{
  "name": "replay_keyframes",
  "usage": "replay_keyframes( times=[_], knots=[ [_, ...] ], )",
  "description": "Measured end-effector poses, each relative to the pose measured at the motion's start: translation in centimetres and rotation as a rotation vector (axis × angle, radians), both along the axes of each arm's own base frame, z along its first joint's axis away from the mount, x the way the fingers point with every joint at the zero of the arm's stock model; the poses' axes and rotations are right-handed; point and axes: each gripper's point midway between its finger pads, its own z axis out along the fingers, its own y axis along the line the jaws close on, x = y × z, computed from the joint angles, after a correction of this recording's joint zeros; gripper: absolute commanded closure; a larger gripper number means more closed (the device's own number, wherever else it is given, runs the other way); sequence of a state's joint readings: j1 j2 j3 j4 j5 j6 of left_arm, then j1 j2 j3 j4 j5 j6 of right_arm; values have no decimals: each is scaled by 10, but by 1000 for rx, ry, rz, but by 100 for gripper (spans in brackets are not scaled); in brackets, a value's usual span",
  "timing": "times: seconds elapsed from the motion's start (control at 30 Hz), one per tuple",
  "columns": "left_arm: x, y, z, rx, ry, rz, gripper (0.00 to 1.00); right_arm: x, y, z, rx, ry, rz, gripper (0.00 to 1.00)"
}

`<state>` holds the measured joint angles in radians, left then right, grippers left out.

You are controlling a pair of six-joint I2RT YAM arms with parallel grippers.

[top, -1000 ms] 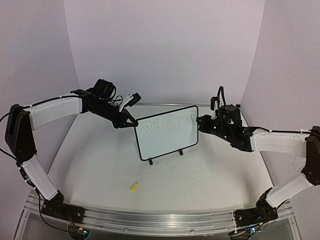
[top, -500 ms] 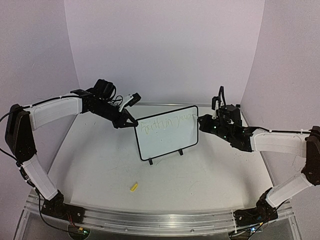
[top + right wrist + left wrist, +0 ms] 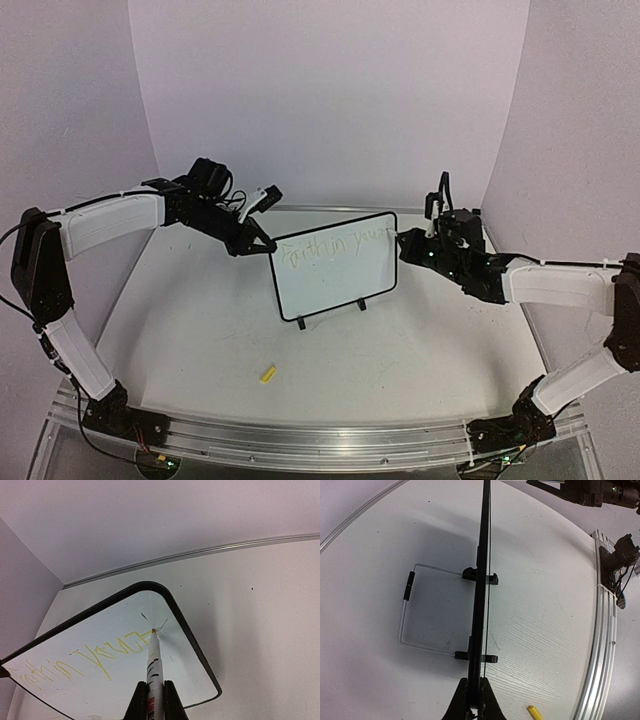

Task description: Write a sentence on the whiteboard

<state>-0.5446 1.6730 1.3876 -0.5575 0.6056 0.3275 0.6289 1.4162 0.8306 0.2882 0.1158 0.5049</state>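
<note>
The whiteboard (image 3: 340, 282) stands upright mid-table on two black clip feet (image 3: 362, 304), its white face turned toward the near edge of the table. The sentence (image 3: 335, 243) is faint yellow-green handwriting along its top. My left gripper (image 3: 262, 243) is shut on the board's upper left edge; in the left wrist view the left gripper (image 3: 475, 681) pinches the thin black edge of the whiteboard (image 3: 481, 580). My right gripper (image 3: 405, 243) is at the board's upper right corner. In the right wrist view the right gripper (image 3: 154, 685) is shut on a white marker (image 3: 154, 657), its tip touching the whiteboard (image 3: 100, 630) just past the sentence (image 3: 95, 661).
A small yellow cap (image 3: 267, 375) lies on the table in front of the board, and the yellow cap (image 3: 535, 712) shows in the left wrist view too. A thin wire loop (image 3: 407, 611) lies behind the board. An aluminium rail (image 3: 300, 435) runs along the near edge. Purple walls enclose the back and sides.
The right gripper with the marker has crept very slightly to the right at the top line. The left arm and the board have stayed still.
</note>
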Motion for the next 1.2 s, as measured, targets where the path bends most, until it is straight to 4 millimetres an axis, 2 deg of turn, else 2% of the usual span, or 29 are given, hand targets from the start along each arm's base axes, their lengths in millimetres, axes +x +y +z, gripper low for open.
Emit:
replay_keyframes(
  times=[0.13,0.33,0.73,0.87,1.0,1.1,1.2],
  knots=[
    [1,-1,0,-1,4,5,100,-9,-5,9,23,-10,6,100],
    [2,-1,0,-1,8,11,100,-35,-10,28,60,-33,65,100],
    [2,-1,-1,1,10,16,100,-70,19,28,79,-6,301,100],
    [2,-2,0,2,6,18,100,-91,41,31,76,-16,372,100],
    [2,-5,0,4,2,26,100,-118,77,25,61,-22,469,100],
    [2,-6,1,4,0,28,100,-128,100,10,51,-9,522,100],
    [2,-7,1,3,-2,30,100,-131,118,-15,17,28,550,100]
  ],
)
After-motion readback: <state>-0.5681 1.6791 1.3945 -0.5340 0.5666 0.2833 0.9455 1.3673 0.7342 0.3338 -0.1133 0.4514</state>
